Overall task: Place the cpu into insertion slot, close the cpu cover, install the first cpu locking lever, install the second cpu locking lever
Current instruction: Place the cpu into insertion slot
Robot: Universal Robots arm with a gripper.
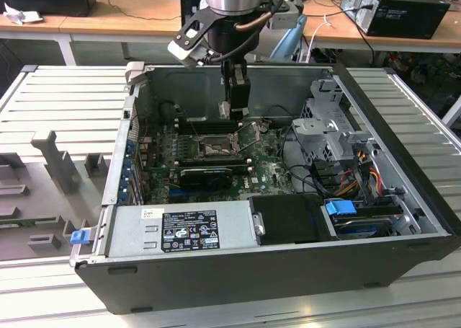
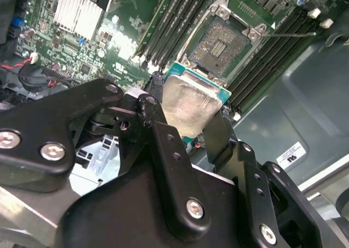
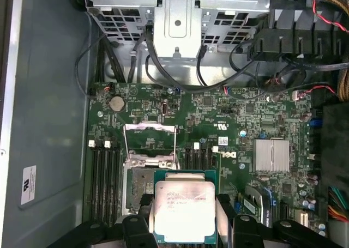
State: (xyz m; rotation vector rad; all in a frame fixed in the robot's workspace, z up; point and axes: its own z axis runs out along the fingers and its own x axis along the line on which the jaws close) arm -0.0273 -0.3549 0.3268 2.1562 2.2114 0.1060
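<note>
My gripper (image 3: 184, 218) is shut on the cpu (image 3: 184, 210), a flat square chip with a silver-grey top on a green edge. Its black fingers (image 3: 143, 204) press two opposite sides. In the second wrist view the cpu (image 2: 191, 103) hangs above and to one side of the insertion slot (image 2: 221, 41), whose dark pin field lies bare. The chip partly hides the insertion slot (image 3: 136, 187) in the first wrist view. The cpu cover (image 3: 150, 127) is swung open beyond the socket. In the exterior view my gripper (image 1: 235, 106) hangs inside the case above the insertion slot (image 1: 215, 148).
Long black memory slots (image 2: 174, 19) flank the socket on both sides. A silver finned heatsink (image 3: 271, 155) sits on the board. A thin locking lever (image 2: 292, 34) sticks out past the socket. The drive cage (image 1: 328, 130), power supply (image 1: 184, 227) and cables (image 1: 360, 169) crowd the case.
</note>
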